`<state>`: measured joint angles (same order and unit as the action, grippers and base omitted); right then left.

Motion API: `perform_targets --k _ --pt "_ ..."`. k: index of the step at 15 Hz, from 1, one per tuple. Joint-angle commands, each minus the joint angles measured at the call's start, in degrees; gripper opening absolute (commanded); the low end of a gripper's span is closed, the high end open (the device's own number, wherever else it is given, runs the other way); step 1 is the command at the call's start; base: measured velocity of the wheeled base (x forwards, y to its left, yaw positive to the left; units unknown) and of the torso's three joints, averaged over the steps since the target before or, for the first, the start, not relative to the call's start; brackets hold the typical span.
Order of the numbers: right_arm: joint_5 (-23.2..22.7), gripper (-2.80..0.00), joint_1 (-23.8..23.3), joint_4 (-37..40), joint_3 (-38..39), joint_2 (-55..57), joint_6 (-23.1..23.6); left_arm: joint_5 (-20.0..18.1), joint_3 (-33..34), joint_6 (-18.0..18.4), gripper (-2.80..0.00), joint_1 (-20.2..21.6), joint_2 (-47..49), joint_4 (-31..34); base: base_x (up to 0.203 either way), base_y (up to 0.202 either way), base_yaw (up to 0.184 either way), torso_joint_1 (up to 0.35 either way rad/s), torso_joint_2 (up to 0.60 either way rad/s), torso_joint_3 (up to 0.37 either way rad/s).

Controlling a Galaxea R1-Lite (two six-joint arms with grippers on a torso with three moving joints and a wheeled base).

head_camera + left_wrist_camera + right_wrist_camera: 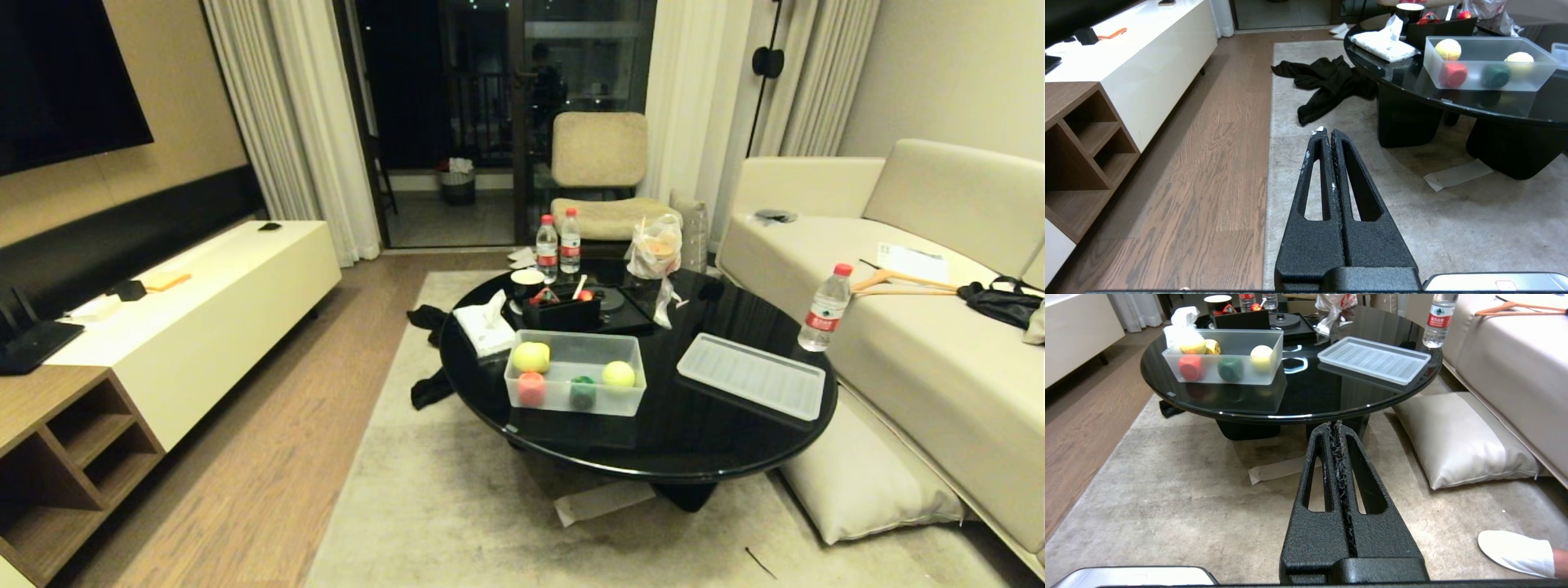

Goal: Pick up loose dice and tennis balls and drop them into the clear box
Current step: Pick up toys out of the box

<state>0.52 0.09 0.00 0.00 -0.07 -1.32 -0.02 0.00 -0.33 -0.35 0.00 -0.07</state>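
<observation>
Both arms are parked low over the rug, short of the table. Left gripper and right gripper are pressed closed, nothing held. At frame centre the box sits lidless near the table's front edge, lid to its right. Two balls and red, green and yellow dice are seen inside; none is seen loose. Balls judged light, fuzzy, easily pinched across the middle; dice hard, best taken on flat faces. Glossy top likely slippery. Open room lies between box and lid.
</observation>
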Motion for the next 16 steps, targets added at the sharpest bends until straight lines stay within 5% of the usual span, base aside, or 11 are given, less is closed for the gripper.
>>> perform_targets --k 1,16 --pt "0.0 -2.80 0.0 0.0 0.1 0.1 0.0 0.0 0.1 0.0 -2.80 0.0 0.1 0.0 0.000 0.000 0.000 0.000 0.00 0.000" --pt "0.0 -2.80 0.0 0.0 0.1 0.1 0.0 0.0 0.1 0.0 -2.80 0.0 0.1 0.0 0.000 0.000 0.000 0.000 0.00 0.000"
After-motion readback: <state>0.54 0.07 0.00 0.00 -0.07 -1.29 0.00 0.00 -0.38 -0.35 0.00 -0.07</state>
